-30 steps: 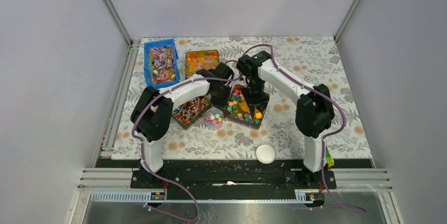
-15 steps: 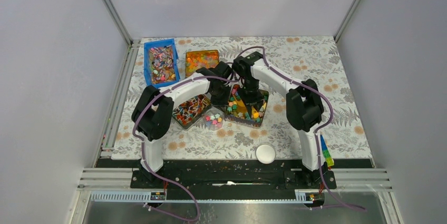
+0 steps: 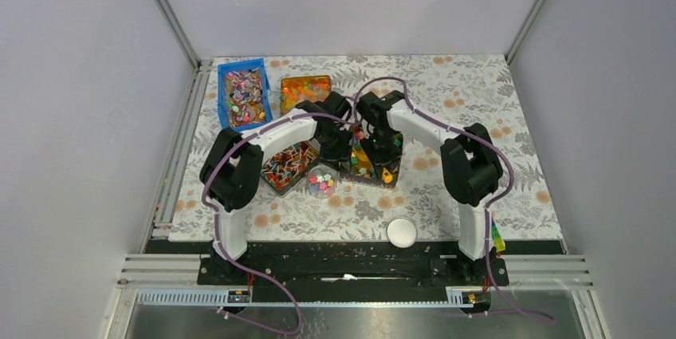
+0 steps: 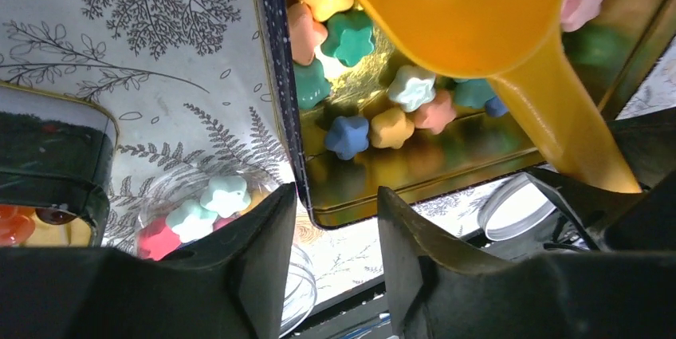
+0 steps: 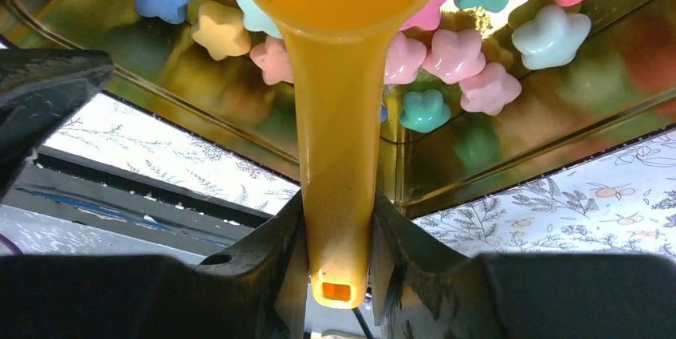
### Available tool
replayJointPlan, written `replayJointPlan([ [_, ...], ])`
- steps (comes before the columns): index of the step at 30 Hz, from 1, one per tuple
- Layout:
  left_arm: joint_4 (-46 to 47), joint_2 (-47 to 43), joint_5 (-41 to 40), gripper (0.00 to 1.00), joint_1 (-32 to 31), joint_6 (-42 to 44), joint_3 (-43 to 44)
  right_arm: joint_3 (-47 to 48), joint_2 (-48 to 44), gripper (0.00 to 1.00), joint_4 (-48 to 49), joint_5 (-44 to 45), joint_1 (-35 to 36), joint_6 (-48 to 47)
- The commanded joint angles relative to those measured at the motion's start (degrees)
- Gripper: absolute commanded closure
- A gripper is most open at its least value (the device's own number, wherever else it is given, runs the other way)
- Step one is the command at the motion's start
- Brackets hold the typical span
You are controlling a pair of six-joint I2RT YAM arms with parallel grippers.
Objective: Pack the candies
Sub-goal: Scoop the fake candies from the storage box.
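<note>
Spotting a leftward swing of the right gripper (image 5: 335,219) since a second ago, plus left gripper (image 4: 335,195) jaws now parted, empty. On the right, clamped on the orange scoop (image 5: 335,139), bowl among candies (image 4: 348,135) in the gold tin (image 4: 279,116), middle of the desk (image 3: 478,92). Dig under, lift level, tip into the jar (image 4: 299,266).

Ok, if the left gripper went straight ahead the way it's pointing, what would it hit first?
The left gripper would probably meet the gold tray's near corner first; depth is unclear.

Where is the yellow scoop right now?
In the right wrist view, the right gripper pinches the scoop by its handle, bowl over the candies in the gold tin.
</note>
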Motion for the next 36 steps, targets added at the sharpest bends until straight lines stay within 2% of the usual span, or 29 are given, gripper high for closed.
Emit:
replayJointPlan([
  [1,6.71,-4.06,5.11,0.54,3.35,-3.81,-0.2,-4.81,-2.56,1.0,5.22,-0.29,0.15,-2.65],
  [9,10.64,-8.04,6.73,0.48,7.26,-7.98,-3.82,-7.77,-5.03,1.0,7.84,-0.3,0.2,-3.37],
  [21,14.0,-16.29,2.67,0.23,9.52,-9.25,-6.63,-15.85,-12.07,1.0,10.7,0.27,0.12,-3.72],
  [36,15.59,-23.96,-0.05,0.08,10.69,-8.59,-12.4,-22.07,-20.67,1.0,12.75,3.11,0.19,-3.53],
])
